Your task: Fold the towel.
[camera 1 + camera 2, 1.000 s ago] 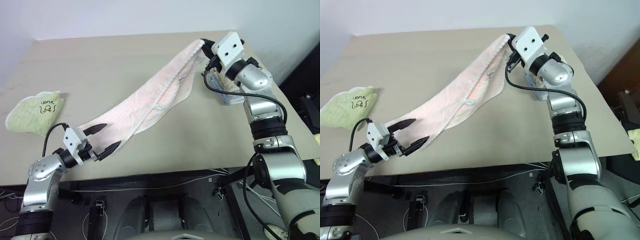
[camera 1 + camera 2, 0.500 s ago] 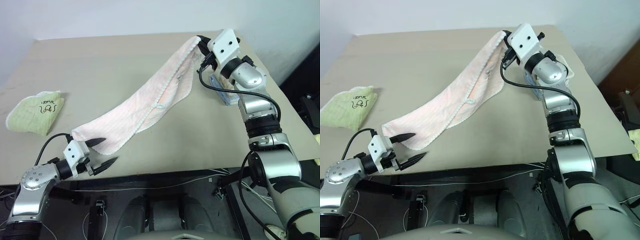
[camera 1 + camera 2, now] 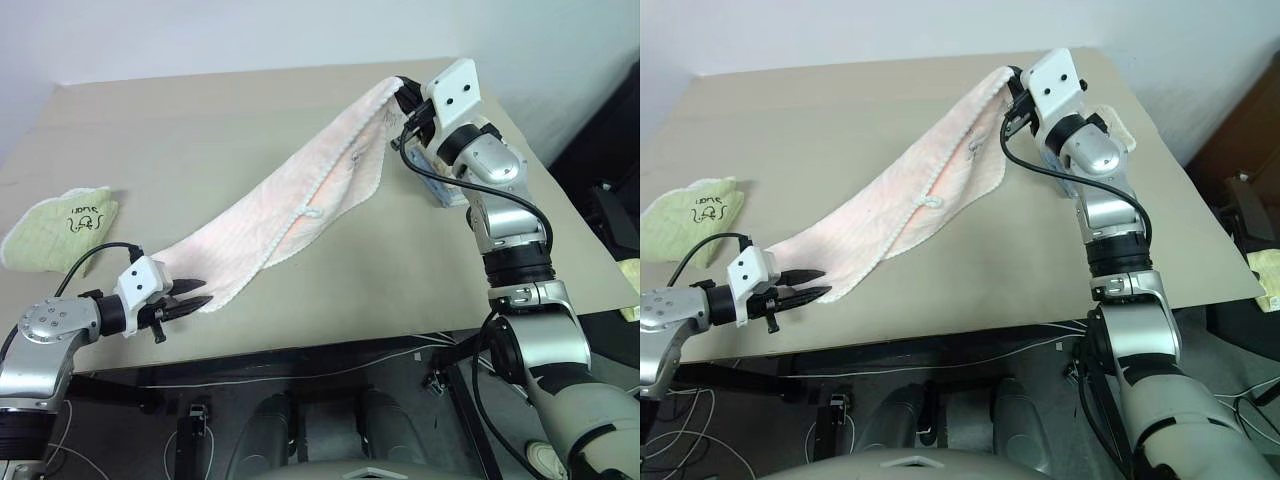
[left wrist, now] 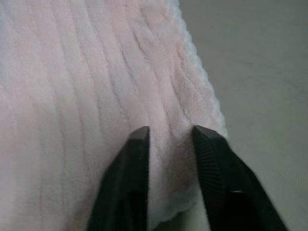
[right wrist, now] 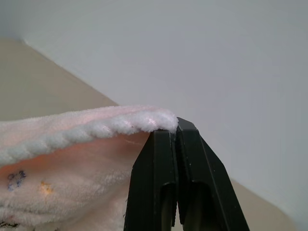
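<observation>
Nearby, a green cloth point(image 3: 62, 225) lies well apart from the towel point(image 3: 300, 200), which is pinched by only the right gripper point(image 3: 404, 95)

Right arm stretched far forward and raised, right gripper point(image 5: 174, 132) fingers pinched together on the towel point(image 3: 300, 205) corner. Left arm low, elbow out; left gripper point(image 4: 169, 137) fingers narrowly parted astride towel's near end.

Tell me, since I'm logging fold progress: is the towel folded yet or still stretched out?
Stretched out, unfolded. The towel runs long across the table, its far end lifted by the shut right gripper, its near corner between the left gripper fingers.
</observation>
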